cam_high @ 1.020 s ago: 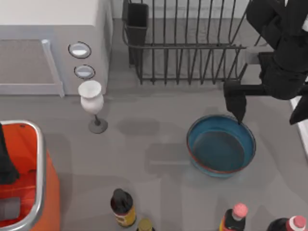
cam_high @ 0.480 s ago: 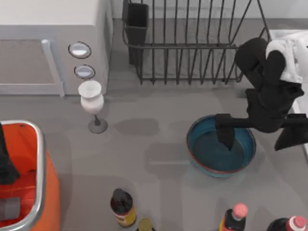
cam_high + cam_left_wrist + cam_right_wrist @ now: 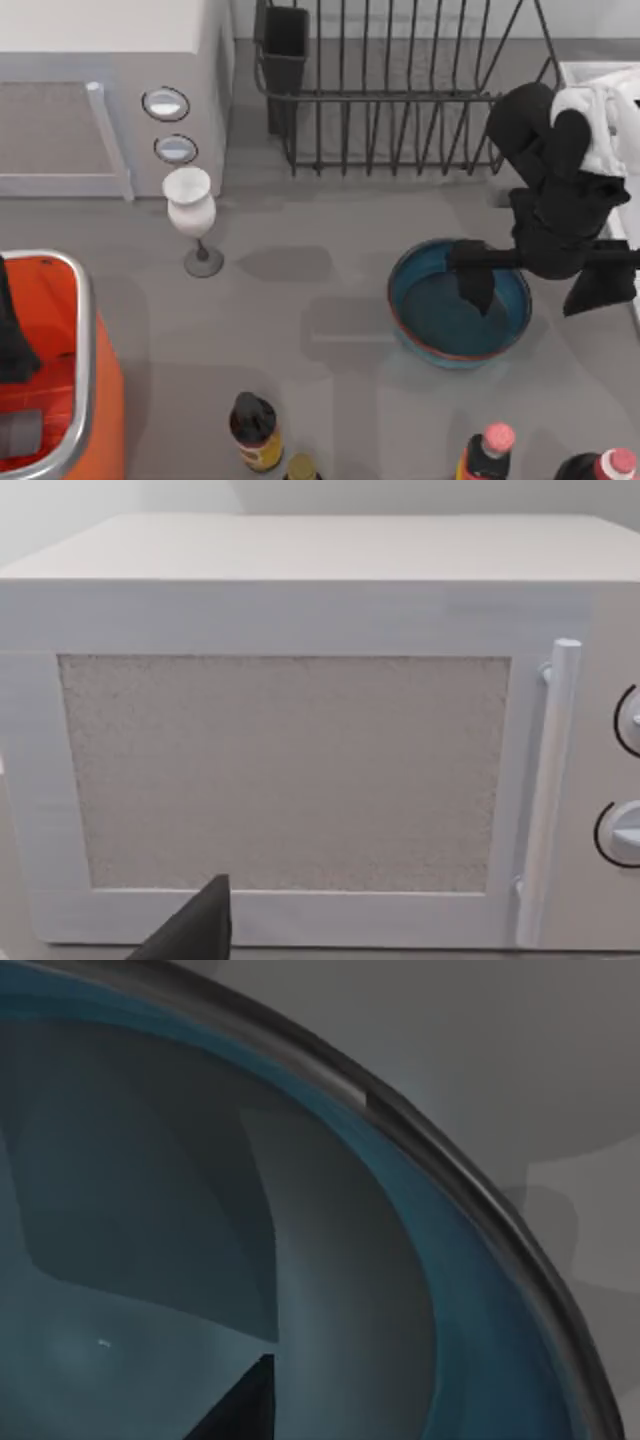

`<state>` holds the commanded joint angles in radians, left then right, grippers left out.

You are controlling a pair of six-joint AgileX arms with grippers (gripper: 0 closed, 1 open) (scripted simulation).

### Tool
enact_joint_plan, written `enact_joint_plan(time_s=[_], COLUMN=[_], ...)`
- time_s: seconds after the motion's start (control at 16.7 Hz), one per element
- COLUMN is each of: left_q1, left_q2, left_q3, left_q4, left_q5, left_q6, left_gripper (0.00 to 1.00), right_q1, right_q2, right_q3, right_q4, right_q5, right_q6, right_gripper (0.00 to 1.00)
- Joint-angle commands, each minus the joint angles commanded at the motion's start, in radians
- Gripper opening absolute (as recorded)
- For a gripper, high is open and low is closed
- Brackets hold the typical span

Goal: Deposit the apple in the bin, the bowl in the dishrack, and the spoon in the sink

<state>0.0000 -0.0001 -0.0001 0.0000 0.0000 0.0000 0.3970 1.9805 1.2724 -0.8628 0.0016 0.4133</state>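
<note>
At the right side of the grey counter [image 3: 320,300]: wide round blue bowl with thin reddish-brown rim [image 3: 420,345] sitting flat, just in front of the large black wire dishrack of upright bars [image 3: 390,100], near but not touching it. Right end effector [image 3: 540,285] lowered over the bowl's right wall, fingers spread apart: one black finger [image 3: 475,285] down inside the darker blue-grey basin, the other [image 3: 595,290] outside, beyond the rim toward the pale grey-white sink with raised white rim [image 3: 625,215]. Straddling the wall this way reads as set-up for a rim pinch, the sensible grasp for a bowl too wide to span whole. Nothing gripped yet, judging by the gap. Right wrist view: bowl rim [image 3: 470,1195] curving close past the camera, inner fingertip [image 3: 240,1405] low over the bowl's inside.

At the left edge of the counter: large bright orange bin with rounded silver metal rim [image 3: 80,300]; left arm [image 3: 12,330] parked above it, whether its fingers are apart or together cannot tell. Left wrist view facing the white microwave [image 3: 300,730].

Bystanders clear of the bowl's short path to the rack: white goblet [image 3: 192,215] near the microwave, dark bottles [image 3: 255,430] and red-capped bottles [image 3: 490,450] along the front edge

Next, by judgement: close on the wall, lift straight, carry back into the rack without clipping the front bars
</note>
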Motion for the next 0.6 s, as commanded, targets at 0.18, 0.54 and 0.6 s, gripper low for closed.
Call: enact_joint_plan(time_s=[0.18,0.54,0.6], left_q1=[0.000,0.000,0.000], left_q2=[0.000,0.000,0.000], left_q3=[0.000,0.000,0.000], left_q4=[0.000,0.000,0.000], left_q5=[0.000,0.000,0.000], left_q6=[0.000,0.000,0.000], left_gripper=[1.00,1.00,1.00], right_q1=[0.000,0.000,0.000], right_q2=[0.000,0.000,0.000], right_q3=[0.000,0.000,0.000], right_q4=[0.000,0.000,0.000], right_q5=[0.000,0.000,0.000], right_q6=[0.000,0.000,0.000], right_gripper=[0.47,0.02,0.00])
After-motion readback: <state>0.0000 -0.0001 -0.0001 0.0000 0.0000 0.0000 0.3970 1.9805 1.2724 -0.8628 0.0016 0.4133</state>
